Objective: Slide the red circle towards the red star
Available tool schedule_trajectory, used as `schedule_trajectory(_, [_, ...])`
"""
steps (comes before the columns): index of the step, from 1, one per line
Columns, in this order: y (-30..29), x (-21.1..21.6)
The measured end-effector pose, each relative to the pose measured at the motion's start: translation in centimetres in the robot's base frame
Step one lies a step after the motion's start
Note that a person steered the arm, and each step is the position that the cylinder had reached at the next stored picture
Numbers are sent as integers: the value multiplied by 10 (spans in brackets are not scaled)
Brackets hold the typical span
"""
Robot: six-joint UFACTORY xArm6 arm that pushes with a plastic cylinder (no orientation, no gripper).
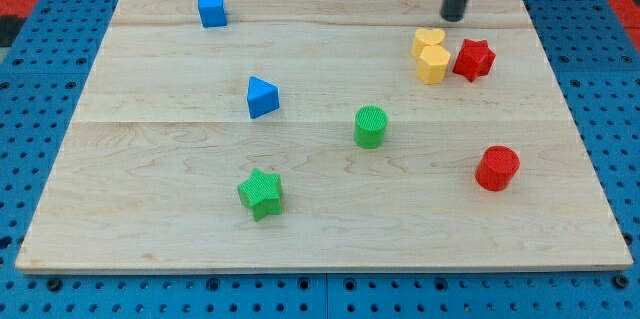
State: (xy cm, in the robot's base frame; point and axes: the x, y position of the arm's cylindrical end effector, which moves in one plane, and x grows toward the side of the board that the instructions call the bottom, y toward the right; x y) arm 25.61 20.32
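The red circle (497, 168) sits low on the view's right of the wooden board (150, 199), standing free with nothing touching it. Its target, the red star (474, 60), lies well above it towards the view's top, touching or nearly touching a yellow hexagon (433, 64), which abuts a yellow heart (429, 39). My tip (454, 17) rests near the board's top edge, just above the heart and star, well apart from the circle; being a plain rod, it grips nothing and contacts no block. In my judgement the push has not begun: the tip would need to come round below the circle. Elsewhere: a green cylinder (370, 126), a green star (261, 193), a blue triangle (262, 97), a blue cube (211, 8).
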Motion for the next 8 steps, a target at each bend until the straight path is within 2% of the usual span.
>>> schedule_trajectory(1, [75, 13])
schedule_trajectory(2, [109, 64])
schedule_trajectory(5, [115, 213])
schedule_trajectory(6, [83, 262])
schedule_trajectory(7, [37, 293])
schedule_trajectory(8, [-19, 294])
